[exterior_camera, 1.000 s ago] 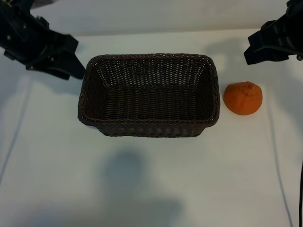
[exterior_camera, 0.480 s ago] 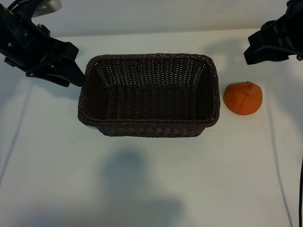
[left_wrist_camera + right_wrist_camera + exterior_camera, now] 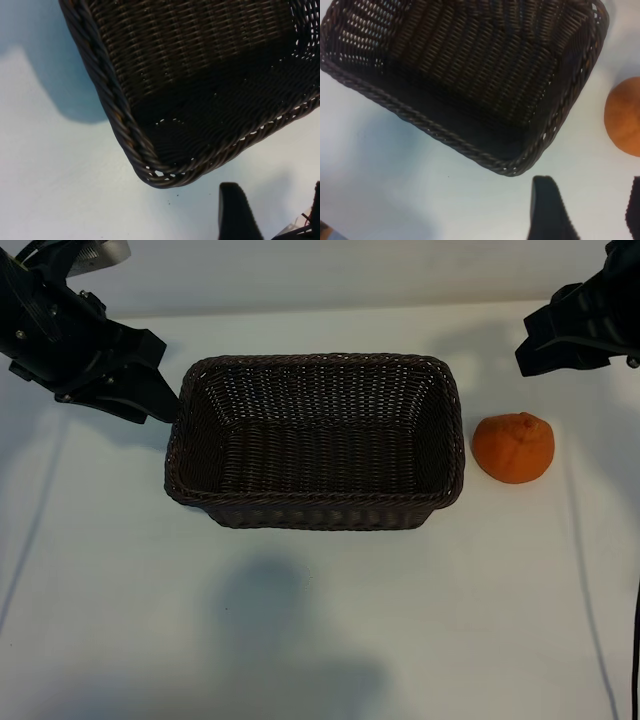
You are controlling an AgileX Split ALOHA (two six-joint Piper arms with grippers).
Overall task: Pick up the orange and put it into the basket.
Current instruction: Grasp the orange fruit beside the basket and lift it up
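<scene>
The orange [image 3: 513, 447] lies on the white table just right of the basket [image 3: 315, 361], a dark brown wicker rectangle with nothing in it. My right gripper [image 3: 540, 345] hovers above and behind the orange, apart from it. In the right wrist view the orange [image 3: 624, 117] shows at the edge beside the basket's corner [image 3: 520, 162], and the right gripper [image 3: 590, 212] stands open over bare table. My left gripper [image 3: 150, 390] hangs by the basket's far left corner. Seen from its wrist, the left gripper [image 3: 275, 215] is open too, one finger [image 3: 235, 212] just off the rim [image 3: 150, 170].
White tabletop [image 3: 320, 620] stretches in front of the basket, with soft shadows on it. A pale wall [image 3: 330, 270] bounds the table at the back. A cable [image 3: 634, 640] runs down the right edge.
The left arm shifted slightly down and toward the basket's corner early in the second, then stayed still. The right arm, the orange and the basket have not moved.
</scene>
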